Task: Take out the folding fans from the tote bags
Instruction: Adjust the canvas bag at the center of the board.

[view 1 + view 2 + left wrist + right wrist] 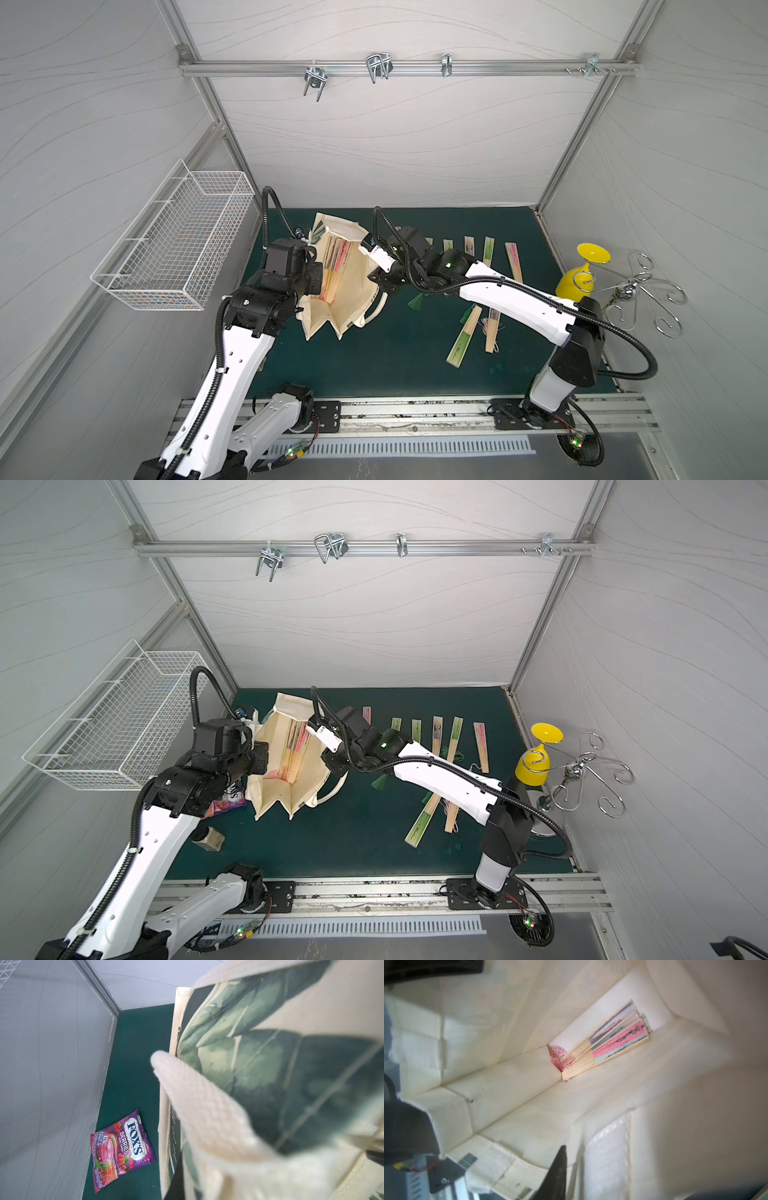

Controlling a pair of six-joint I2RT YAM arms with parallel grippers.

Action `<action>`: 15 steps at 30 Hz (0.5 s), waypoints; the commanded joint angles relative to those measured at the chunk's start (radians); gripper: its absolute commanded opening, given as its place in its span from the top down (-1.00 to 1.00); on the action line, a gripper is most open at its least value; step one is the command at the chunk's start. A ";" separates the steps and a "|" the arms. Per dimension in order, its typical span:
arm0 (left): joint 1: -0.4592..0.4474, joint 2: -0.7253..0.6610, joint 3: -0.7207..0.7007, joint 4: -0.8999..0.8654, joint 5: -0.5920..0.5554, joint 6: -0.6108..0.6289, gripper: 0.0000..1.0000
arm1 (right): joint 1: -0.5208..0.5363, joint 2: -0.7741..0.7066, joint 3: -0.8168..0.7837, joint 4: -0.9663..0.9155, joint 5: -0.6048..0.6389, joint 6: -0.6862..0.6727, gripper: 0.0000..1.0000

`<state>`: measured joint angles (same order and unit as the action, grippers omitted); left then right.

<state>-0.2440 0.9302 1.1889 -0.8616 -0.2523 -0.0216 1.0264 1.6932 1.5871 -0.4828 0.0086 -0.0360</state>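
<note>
Cream canvas, the tote [347,299] stands open-mouthed on the green desk [395,374], left of the middle, with its leaf-printed side [270,1068] facing the left arm. Inside, in both top views, a few fans [334,270] [296,750] lie together against the left wall. The right wrist view shows them at the bottom, with pale ribs, pink and grey paper, and pink tassels [557,1053] bunched at the pivot end.

The left fingers [316,276] are pressed together at the tote's left rim; whether cloth is caught between them I cannot tell. The right fingers [559,1167] sit at the right rim with one dark tip showing at the mouth. The other tip is hidden, so I cannot tell whether they are spread or pinching. A handle [207,1109] loops close in front of the left wrist camera.

More fans lie out on the desk to the right. A row [455,733] runs along the far side, partly under the right arm, and two [463,336] lie nearer, side by side and slanted. A candy packet [122,1151] lies flat beside the tote's printed side, near the wall. A wire basket [178,249] hangs on the left wall.
</note>
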 commanded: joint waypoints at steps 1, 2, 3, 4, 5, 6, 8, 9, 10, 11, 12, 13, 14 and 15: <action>0.002 -0.024 0.023 0.078 0.007 -0.038 1.00 | 0.007 -0.051 -0.040 0.025 0.059 0.107 0.16; 0.001 -0.019 0.035 0.065 0.003 -0.044 1.00 | 0.007 -0.068 -0.056 0.032 0.060 0.135 0.13; 0.000 -0.011 0.047 0.050 0.001 -0.048 1.00 | 0.006 -0.088 -0.077 0.039 0.059 0.160 0.10; 0.000 -0.001 0.060 0.035 -0.004 -0.050 1.00 | 0.006 -0.110 -0.103 0.052 0.059 0.192 0.08; 0.000 0.007 0.067 0.026 -0.007 -0.055 1.00 | 0.008 -0.138 -0.131 0.067 0.059 0.227 0.08; 0.000 0.011 0.069 0.026 -0.011 -0.059 1.00 | 0.006 -0.159 -0.157 0.084 0.055 0.247 0.07; -0.001 0.012 0.055 0.047 -0.021 -0.069 1.00 | 0.012 -0.217 -0.214 0.118 0.058 0.277 0.06; -0.001 0.011 0.049 0.056 -0.020 -0.073 1.00 | 0.018 -0.244 -0.240 0.136 0.068 0.279 0.04; -0.001 0.012 0.044 0.066 -0.018 -0.078 1.00 | 0.027 -0.275 -0.268 0.158 0.082 0.280 0.03; -0.001 0.014 0.042 0.070 -0.015 -0.083 1.00 | 0.043 -0.303 -0.292 0.179 0.097 0.273 0.02; -0.002 0.017 0.043 0.071 -0.012 -0.088 1.00 | 0.059 -0.323 -0.310 0.198 0.110 0.262 0.02; -0.001 0.021 0.043 0.073 -0.011 -0.090 1.00 | 0.078 -0.343 -0.326 0.217 0.122 0.246 0.02; -0.003 0.024 0.044 0.075 -0.010 -0.095 1.00 | 0.098 -0.353 -0.334 0.232 0.129 0.229 0.01; -0.003 0.027 0.046 0.077 -0.009 -0.099 1.00 | 0.117 -0.359 -0.335 0.243 0.131 0.212 0.01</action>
<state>-0.2443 0.9527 1.2037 -0.8539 -0.2512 -0.0914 1.0981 1.3605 1.2678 -0.3344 0.1047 0.1940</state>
